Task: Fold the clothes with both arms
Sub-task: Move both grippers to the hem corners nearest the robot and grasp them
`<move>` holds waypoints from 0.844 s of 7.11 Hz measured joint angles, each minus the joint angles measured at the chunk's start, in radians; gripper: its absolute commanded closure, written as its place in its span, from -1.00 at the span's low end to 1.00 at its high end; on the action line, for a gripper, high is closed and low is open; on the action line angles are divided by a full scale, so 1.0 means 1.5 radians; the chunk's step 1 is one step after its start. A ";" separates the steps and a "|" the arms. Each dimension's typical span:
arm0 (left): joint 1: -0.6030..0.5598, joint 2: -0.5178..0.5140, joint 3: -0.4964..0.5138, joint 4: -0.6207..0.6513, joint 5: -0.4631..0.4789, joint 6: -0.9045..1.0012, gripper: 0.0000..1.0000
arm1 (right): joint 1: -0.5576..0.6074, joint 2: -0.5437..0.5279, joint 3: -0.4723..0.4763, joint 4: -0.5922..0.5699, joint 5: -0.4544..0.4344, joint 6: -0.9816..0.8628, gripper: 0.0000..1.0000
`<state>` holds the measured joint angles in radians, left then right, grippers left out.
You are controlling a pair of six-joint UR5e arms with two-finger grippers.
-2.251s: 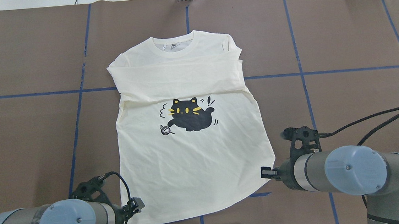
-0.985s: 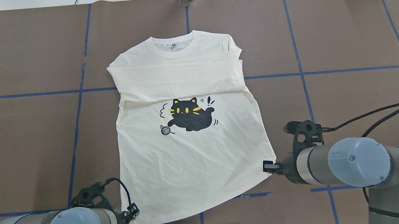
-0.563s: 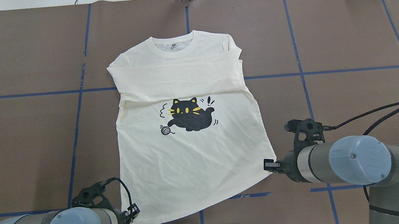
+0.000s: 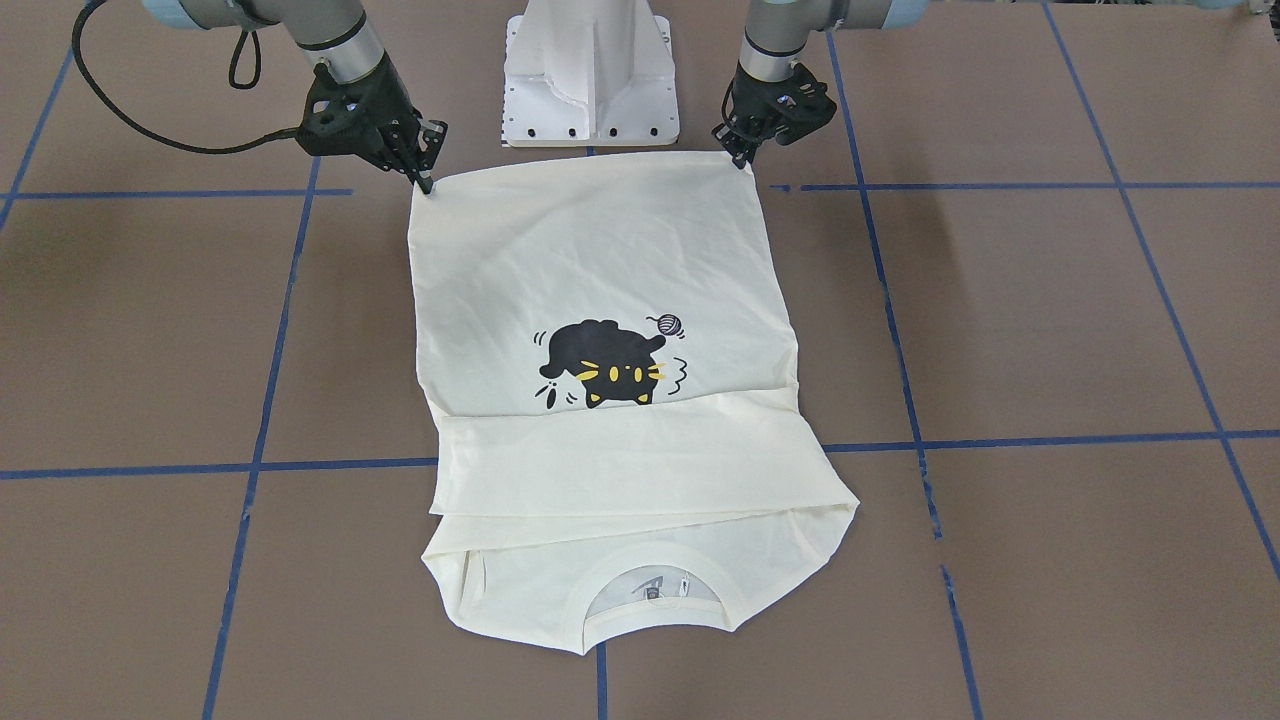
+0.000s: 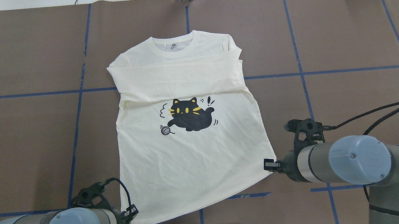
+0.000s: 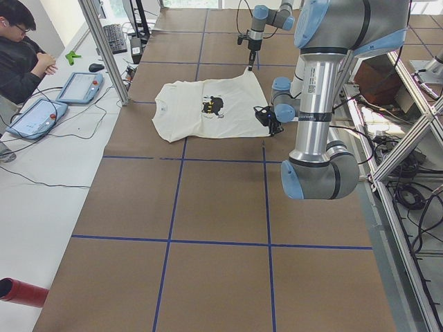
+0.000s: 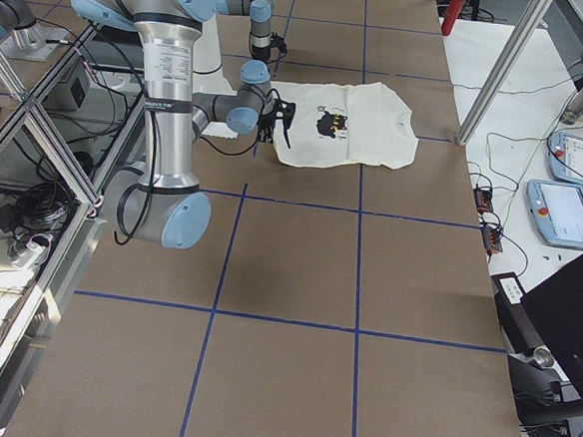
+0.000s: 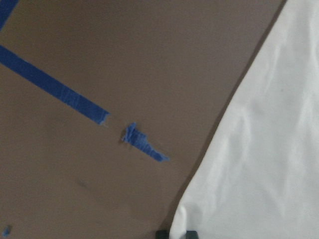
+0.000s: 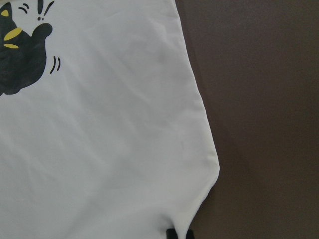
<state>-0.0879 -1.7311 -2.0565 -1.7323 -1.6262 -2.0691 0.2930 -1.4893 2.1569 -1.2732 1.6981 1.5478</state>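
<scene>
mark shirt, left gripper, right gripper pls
shirt (image 5: 188,155), overhead view, plain fabric of the lower body.
left gripper (image 5: 134,210), overhead view, between fingertips at a hem corner.
right gripper (image 5: 267,164), overhead view, between fingertips at the other hem corner.

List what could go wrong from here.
1. The left gripper and right gripper each seem to pinch only a corner tip of the cream cat-print T-shirt; it may slip from the jaws when lifted.
2. Its hem lies slanted, the right corner farther from the robot, so the fold could land skewed.
3. The folded sleeves across the chest lie loose and may shift.
</scene>
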 measured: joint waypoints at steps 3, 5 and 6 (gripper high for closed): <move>0.000 0.001 -0.037 0.021 0.000 0.021 1.00 | 0.001 -0.002 0.001 0.000 0.007 0.000 1.00; -0.003 0.001 -0.112 0.095 -0.003 0.066 1.00 | 0.007 -0.011 0.015 -0.002 0.026 0.001 1.00; -0.006 0.000 -0.140 0.111 -0.005 0.084 1.00 | 0.008 -0.023 0.032 -0.004 0.042 0.002 1.00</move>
<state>-0.0970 -1.7307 -2.2666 -1.5653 -1.6330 -1.9436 0.3045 -1.5240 2.2044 -1.2794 1.7609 1.5507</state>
